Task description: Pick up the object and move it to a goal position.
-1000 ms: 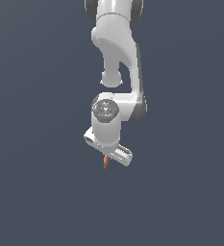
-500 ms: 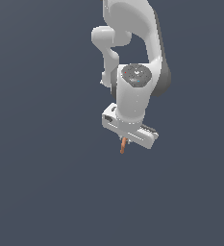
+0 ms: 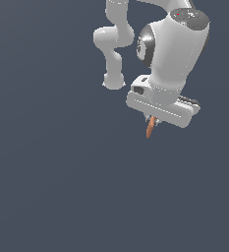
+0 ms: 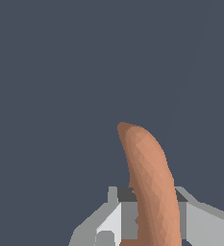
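The object (image 3: 150,129) is a small, thin, curved orange-brown piece. It hangs from under my white gripper (image 3: 153,121) in the upper right of the exterior view, only its lower tip showing below the hand. In the wrist view the object (image 4: 149,182) stands between my grey fingers (image 4: 120,216), which press on both its sides. The gripper is shut on it and holds it off the dark floor. No goal marker shows in either view.
The white arm (image 3: 172,44) fills the upper right of the exterior view, with its base link (image 3: 114,44) behind. The plain dark grey-blue floor (image 3: 62,187) surrounds everything.
The arm has swung up and toward the exterior view's right, coming closer to the camera, and carried the object along in the shut gripper.
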{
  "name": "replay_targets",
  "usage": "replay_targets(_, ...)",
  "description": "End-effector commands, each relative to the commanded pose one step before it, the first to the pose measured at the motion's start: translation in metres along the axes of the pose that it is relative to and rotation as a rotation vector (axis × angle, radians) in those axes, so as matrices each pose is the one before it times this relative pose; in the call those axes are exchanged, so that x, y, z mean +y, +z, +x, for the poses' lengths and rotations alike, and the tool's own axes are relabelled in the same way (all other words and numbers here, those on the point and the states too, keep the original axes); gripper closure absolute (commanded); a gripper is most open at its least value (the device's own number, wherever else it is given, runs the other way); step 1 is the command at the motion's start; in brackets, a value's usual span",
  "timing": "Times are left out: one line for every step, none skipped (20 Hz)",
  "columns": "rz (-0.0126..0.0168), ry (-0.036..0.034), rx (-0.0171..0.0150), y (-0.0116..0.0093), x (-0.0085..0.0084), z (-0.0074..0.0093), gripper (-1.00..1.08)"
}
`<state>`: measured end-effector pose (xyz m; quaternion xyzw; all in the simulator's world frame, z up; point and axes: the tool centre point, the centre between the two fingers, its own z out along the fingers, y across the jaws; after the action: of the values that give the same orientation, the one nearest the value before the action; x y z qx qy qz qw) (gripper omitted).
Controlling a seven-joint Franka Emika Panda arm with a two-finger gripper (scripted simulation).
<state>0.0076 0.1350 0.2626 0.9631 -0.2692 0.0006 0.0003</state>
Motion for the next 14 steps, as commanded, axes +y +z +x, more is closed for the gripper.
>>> replay_targets(-0.00092, 0.00058, 0.00010, -0.02331, -0.01217, -0.01738, 1.08)
replay_targets(0.00000, 0.00000, 0.00000, -0.00910, -0.00500, -0.00655, 1.08)
replay_targets(0.00000, 0.00000, 0.00000, -0.00904, -0.00501, -0.00649, 1.08)
replay_targets(0.00000, 0.00000, 0.00000, -0.00897, -0.00501, -0.00642, 1.08)
replay_targets(0.00000, 0.00000, 0.00000, -0.00860, -0.00484, -0.00615, 1.08)
replay_targets(0.00000, 0.00000, 0.00000, -0.00814, -0.00462, -0.00580, 1.08)
replay_targets(0.00000, 0.00000, 0.00000, -0.00765, -0.00441, -0.00542, 1.08)
replay_targets(0.00000, 0.00000, 0.00000, -0.00706, -0.00415, -0.00496, 1.08)
replay_targets(0.00000, 0.00000, 0.00000, -0.00640, -0.00384, -0.00446, 1.08)
replay_targets(0.00036, 0.00001, -0.00032, -0.00585, -0.00340, -0.00390, 1.08)
replay_targets(0.00000, 0.00000, 0.00000, -0.00523, -0.00322, -0.00361, 1.08)
replay_targets(0.00031, -0.00011, -0.00036, -0.00467, -0.00283, -0.00314, 1.08)
replay_targets(0.00000, 0.00000, 0.00000, -0.00411, -0.00257, -0.00283, 1.08)
replay_targets(0.00000, 0.00000, 0.00000, -0.00356, -0.00226, -0.00244, 1.08)
